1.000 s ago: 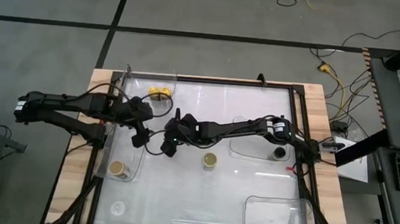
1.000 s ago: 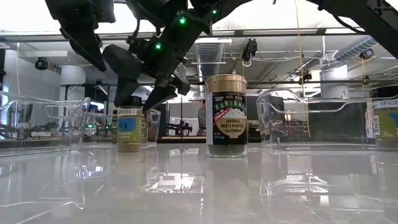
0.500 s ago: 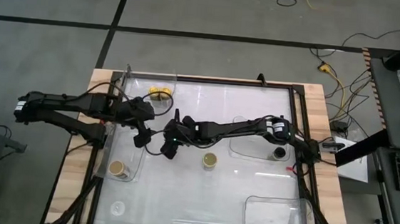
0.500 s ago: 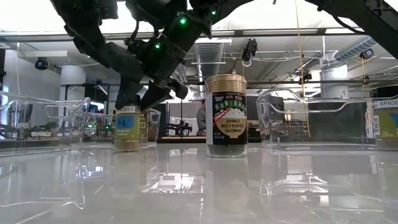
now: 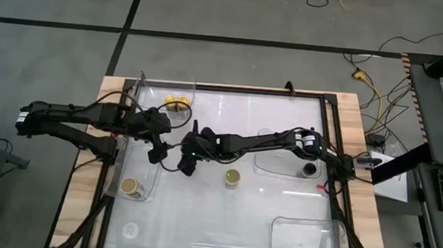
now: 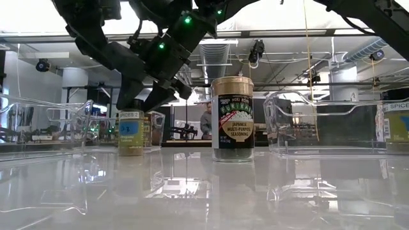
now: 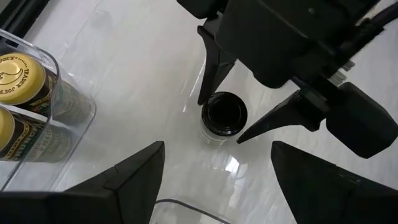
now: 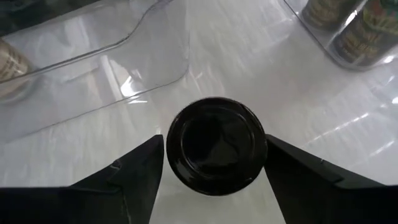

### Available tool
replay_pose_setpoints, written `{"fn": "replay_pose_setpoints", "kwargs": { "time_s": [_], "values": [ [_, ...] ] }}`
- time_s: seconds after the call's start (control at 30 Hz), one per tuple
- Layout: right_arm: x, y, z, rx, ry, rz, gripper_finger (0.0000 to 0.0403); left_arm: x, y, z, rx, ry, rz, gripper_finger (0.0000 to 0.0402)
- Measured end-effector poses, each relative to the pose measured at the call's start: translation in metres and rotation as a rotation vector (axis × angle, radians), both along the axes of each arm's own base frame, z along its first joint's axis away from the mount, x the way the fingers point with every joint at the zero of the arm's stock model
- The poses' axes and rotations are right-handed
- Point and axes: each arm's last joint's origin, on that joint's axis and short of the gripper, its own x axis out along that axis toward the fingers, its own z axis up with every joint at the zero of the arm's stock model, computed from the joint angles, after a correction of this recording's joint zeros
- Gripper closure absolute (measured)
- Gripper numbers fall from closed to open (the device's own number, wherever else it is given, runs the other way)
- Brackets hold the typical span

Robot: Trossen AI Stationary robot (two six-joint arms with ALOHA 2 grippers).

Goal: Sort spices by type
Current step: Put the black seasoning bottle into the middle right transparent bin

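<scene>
Now right gripper (image 8: 214,165) spread open around black-lidded spice jar (image 8: 216,145), fingers flanking, not touching; left gripper (image 7: 217,168) just beside, likewise open, pointed at same jar.

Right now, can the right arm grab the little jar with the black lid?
Probably yes. The right gripper hangs right over the black-lid jar, jaws open either side, nothing between. The left gripper hovers close, also open.
</scene>
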Motion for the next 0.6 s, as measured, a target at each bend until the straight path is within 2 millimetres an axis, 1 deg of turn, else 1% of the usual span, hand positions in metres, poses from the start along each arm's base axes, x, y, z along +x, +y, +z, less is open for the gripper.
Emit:
{"fn": "replay_pose_setpoints", "kwargs": {
  "time_s": [0.17, 0.27, 0.37, 0.53, 0.6],
  "values": [
    [0.0003, -0.002, -0.0002, -0.024, 0.004, 0.019, 0.0133, 0.0, 0.0, 0.0, 0.0, 0.0, 0.0, 0.0123],
    [0.0007, -0.0024, 0.0, -0.027, -0.002, 0.02, 0.0134, 0.0, 0.0, 0.0, 0.0, 0.0, 0.0, 0.0123],
    [0.0011, -0.0024, 0.0004, -0.037, -0.004, 0.03, 0.015, 0.0, 0.0, 0.0, 0.0, 0.0, 0.0, 0.0123],
    [0.0016, -0.0024, 0.0009, -0.053, -0.006, 0.047, 0.02, 0.0, 0.0, 0.0001, 0.0, 0.0, 0.0, 0.0123],
    [0.0015, -0.0024, 0.0007, -0.056, -0.003, 0.049, 0.0207, 0.0, 0.0, 0.0, 0.0, 0.0, 0.0, 0.0123]
  ]
}}
